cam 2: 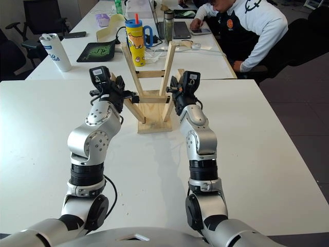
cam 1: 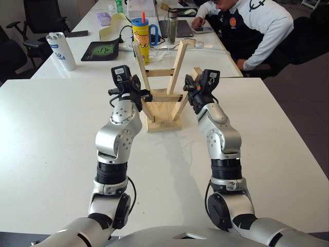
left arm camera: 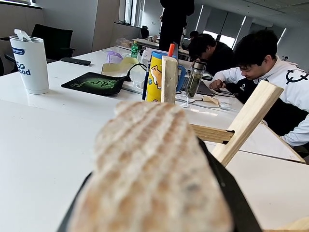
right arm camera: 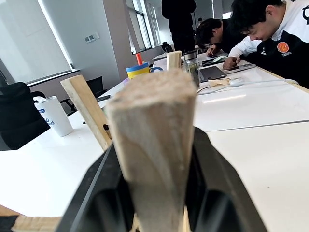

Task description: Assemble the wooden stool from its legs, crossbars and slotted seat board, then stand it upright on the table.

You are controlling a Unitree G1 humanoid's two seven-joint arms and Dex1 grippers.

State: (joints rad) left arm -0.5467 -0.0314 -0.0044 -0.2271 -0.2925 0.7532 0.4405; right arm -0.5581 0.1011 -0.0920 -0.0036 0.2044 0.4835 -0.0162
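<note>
Left eye view, centre of frame: the stool [cam 1: 163, 95] is upside down on the table [cam 1: 51, 139], seat board [cam 1: 164, 123] flat, legs up. Right of centre, the right gripper [cam 1: 191, 95] is clenched on a leg [right arm camera: 152, 135]. Left of centre, the left gripper [cam 1: 139, 96] is clenched on another leg.

We see a stool [cam 1: 164, 121] of pale bare wood, a plain white table [cam 1: 51, 139], a yellow cup [cam 1: 141, 34] with blue lid [cam 1: 140, 22] and red straw [cam 1: 143, 16], a white tumbler [cam 1: 60, 51] with blue lettering, and a black mat [cam 1: 101, 50] bearing a green swirl.
</note>
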